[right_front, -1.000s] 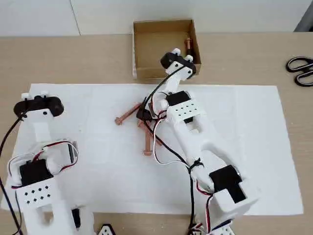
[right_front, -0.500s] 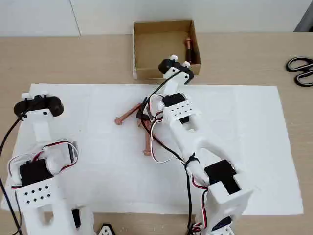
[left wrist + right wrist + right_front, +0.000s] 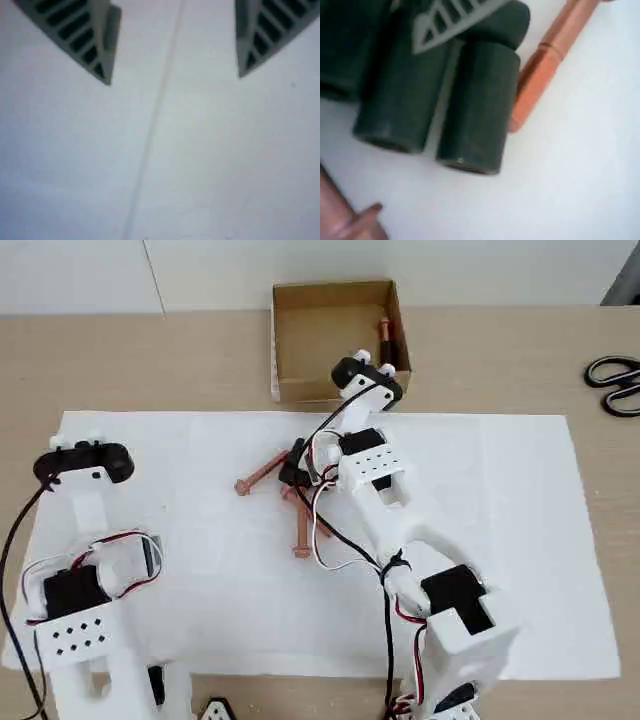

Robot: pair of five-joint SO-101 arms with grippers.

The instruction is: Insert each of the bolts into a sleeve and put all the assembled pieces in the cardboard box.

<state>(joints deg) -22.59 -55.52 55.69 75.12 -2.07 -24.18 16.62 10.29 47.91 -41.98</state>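
while beside a bolt (image 3: pixel 547 60), sleeves (image 3: pixel 475 105) (two) at right jaws' tip

Table, paper sheet and scissors

A large white sheet (image 3: pixel 220 570) lies flat on the light wooden table (image 3: pixel 130 360) and covers most of its middle part; bare wood shows along the far side and at both ends. A faint straight crease (image 3: pixel 150 140) runs across the sheet. A pair of scissors (image 3: pixel 615 383) with dark handles lies on the bare wood at the right edge of the high view, apart from the sheet.
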